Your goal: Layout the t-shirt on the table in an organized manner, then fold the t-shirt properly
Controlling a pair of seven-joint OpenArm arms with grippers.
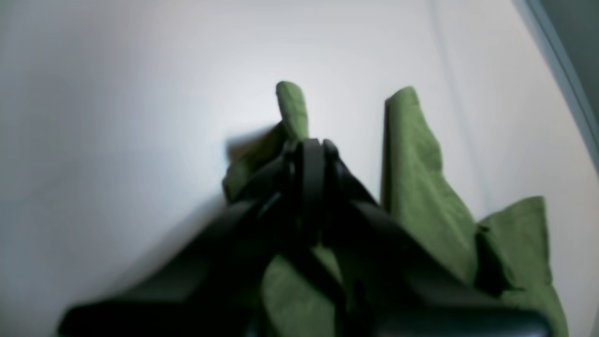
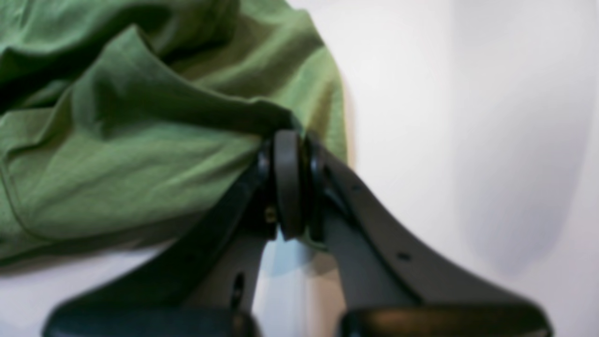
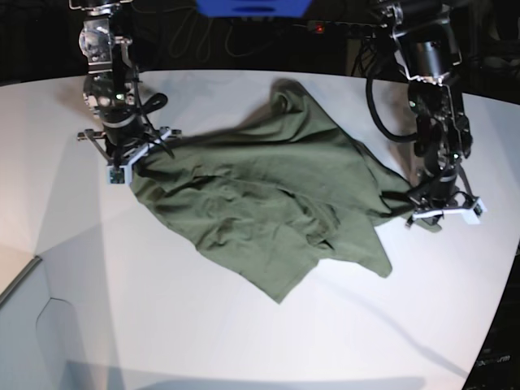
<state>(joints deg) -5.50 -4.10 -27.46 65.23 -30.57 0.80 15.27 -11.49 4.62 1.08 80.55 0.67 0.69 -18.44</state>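
Note:
The olive-green t-shirt (image 3: pixel 268 203) lies crumpled and stretched across the white table (image 3: pixel 244 341) between both arms. My left gripper (image 3: pixel 431 207), on the right of the base view, is shut on an edge of the shirt; in the left wrist view (image 1: pixel 311 154) green cloth (image 1: pixel 421 187) sticks out past the closed jaws. My right gripper (image 3: pixel 134 154), on the left of the base view, is shut on the opposite edge; in the right wrist view (image 2: pixel 290 154) the jaws pinch a fold of the shirt (image 2: pixel 140 140). The collar cannot be made out.
The table's curved edge (image 3: pixel 24 272) runs along the lower left, with grey floor below it. Black cables and a blue object (image 3: pixel 252 8) sit behind the table's far edge. The table edge also shows in the left wrist view (image 1: pixel 568 79).

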